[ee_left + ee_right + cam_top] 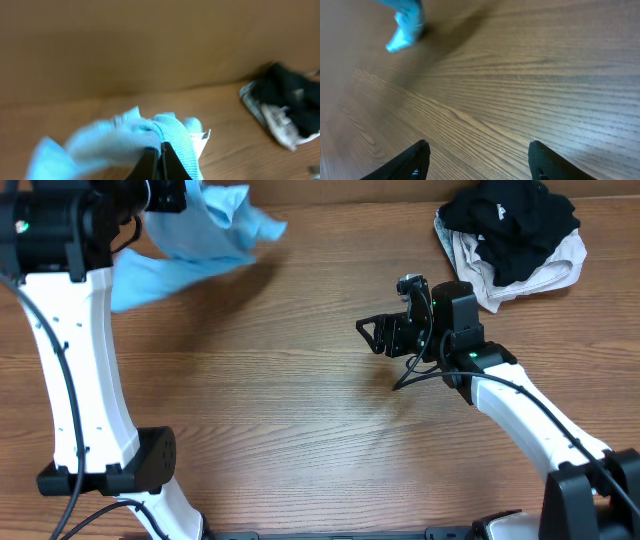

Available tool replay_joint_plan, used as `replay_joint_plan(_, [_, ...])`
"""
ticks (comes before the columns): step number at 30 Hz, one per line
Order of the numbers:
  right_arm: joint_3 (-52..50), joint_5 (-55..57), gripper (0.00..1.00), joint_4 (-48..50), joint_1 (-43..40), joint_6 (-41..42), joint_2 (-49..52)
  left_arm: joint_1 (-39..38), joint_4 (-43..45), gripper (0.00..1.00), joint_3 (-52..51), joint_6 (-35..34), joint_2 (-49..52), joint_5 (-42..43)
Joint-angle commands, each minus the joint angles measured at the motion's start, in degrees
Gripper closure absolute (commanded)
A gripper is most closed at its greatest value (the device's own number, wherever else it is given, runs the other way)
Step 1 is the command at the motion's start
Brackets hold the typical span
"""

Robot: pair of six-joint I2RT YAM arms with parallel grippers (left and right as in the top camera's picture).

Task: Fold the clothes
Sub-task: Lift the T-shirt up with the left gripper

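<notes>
The sky-blue T-shirt [190, 245] hangs bunched above the back left of the wooden table [300, 440], blurred with motion. My left gripper [185, 195] is shut on a ribbed fold of it, near the white label. The left wrist view shows the two black fingers pressed together [161, 149] with the blue cloth [125, 137] draped over them. My right gripper [366, 334] stands open low over the middle of the table, nothing between its fingers [479, 146]. A corner of the T-shirt [405, 27] dangles at the top left of the right wrist view.
A pile of a black garment [510, 225] on a cream one [560, 270] lies at the back right corner; it shows blurred [287, 107] in the left wrist view. Bare wood lies between the arms.
</notes>
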Motion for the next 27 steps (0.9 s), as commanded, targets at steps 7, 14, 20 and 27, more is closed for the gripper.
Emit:
replay_joint_plan(7, [1.75, 1.84, 0.33, 0.81, -0.11, 0.09, -7.72, -3.43, 0.17, 0.96, 12.61, -1.18, -0.74, 5.25])
replay_joint_plan(14, [1.75, 0.68, 0.33, 2.62, 1.38, 0.31, -8.48, -3.45, 1.2, 0.96, 13.92, -1.68, -0.72, 10.1])
replay_joint_plan(20, [1.75, -5.33, 0.33, 4.04, 4.31, 0.31, -8.48, -3.45, 1.22, 0.96, 13.81, -1.84, -0.68, 10.1])
replay_joint_plan(27, [1.73, -1.57, 0.23, 10.03, 11.08, 0.31, -7.06, -4.76, 1.29, 0.96, 13.84, -2.08, -0.68, 10.27])
